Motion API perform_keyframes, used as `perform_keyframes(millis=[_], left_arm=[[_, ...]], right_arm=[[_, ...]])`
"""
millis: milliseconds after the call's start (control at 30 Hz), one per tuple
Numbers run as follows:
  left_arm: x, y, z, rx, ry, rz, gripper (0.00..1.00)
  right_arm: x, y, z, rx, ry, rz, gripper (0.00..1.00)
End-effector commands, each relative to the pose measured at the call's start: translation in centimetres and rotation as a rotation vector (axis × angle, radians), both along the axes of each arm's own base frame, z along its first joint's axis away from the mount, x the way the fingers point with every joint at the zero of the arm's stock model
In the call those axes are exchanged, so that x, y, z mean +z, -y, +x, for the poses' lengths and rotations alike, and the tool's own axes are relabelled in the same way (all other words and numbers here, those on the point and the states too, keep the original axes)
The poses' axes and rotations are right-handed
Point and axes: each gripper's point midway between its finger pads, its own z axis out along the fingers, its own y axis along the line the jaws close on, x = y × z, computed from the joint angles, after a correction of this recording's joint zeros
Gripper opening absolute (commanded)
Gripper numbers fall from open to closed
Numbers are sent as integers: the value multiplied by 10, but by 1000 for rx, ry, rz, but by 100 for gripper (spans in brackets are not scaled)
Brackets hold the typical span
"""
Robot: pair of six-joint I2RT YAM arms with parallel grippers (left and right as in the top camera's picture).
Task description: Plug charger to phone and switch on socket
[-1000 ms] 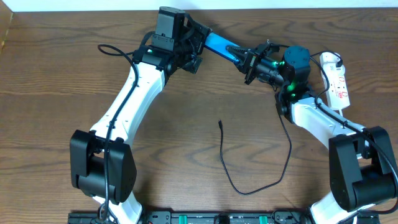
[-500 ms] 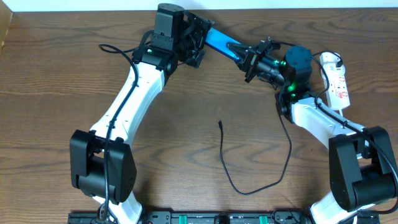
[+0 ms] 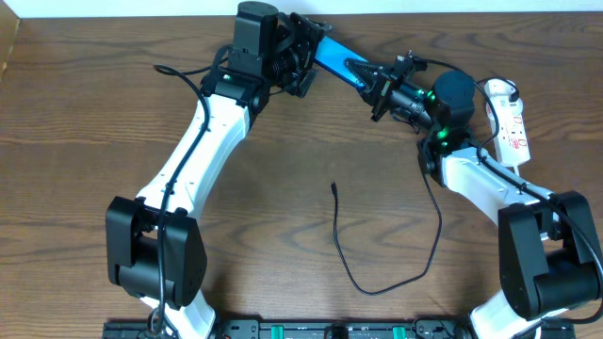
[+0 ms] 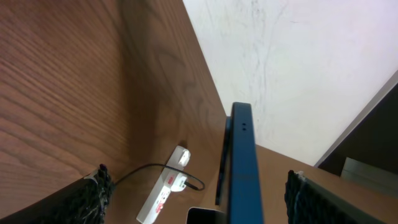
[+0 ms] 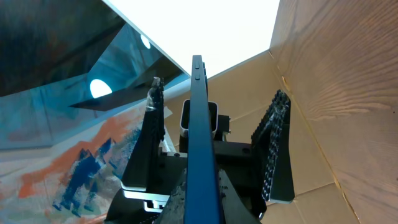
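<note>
Phone (image 3: 337, 64) hangs broad side up above the table, clamped in the closed right end effector (image 3: 377, 85). The open left end effector (image 3: 309, 58) straddles its far end, apparently mid-handover. The charger (image 3: 336, 226) lies well apart from both.

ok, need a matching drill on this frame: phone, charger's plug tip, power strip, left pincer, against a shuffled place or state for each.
Things:
1. phone
2. plug tip
3. strip
4. left pincer

Place or state:
A. open, a finger on each side of the phone
B. lies loose on the table, mid-scene
C. clamped in the shut right pincer
D. on the table beside the right arm

Pairs: 1-C, 2-B, 3-D, 4-A
</note>
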Motion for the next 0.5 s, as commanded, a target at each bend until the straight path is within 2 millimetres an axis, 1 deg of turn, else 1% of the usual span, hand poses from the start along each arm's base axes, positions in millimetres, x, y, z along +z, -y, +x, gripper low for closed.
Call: perform_keyframes(millis=[0,67,167,233,300,333,433,467], left_arm=[[14,2,-2,-24,44,-1,89],[15,2,-1,-24,49,-3,88],[16,2,-1,-23,54,-4,80],[16,2,-1,-23,54,-4,72],[16,2,-1,-23,54,-4,58],[16,2,-1,-23,54,-4,53],[17,2,0,-23,57,-5,42],[17,2,0,-23,57,-5,40]], right_arm=[[12,0,3,-12,27,16,1],[12,0,3,-11,27,16,2],[12,0,2,-7,27,15,2],[12,-1,2,-4,27,15,1],[12,-1,2,-4,28,15,1],[12,-1,1,-3,28,15,1],[12,-1,1,4,28,15,1],[12,-2,0,7,28,14,2]])
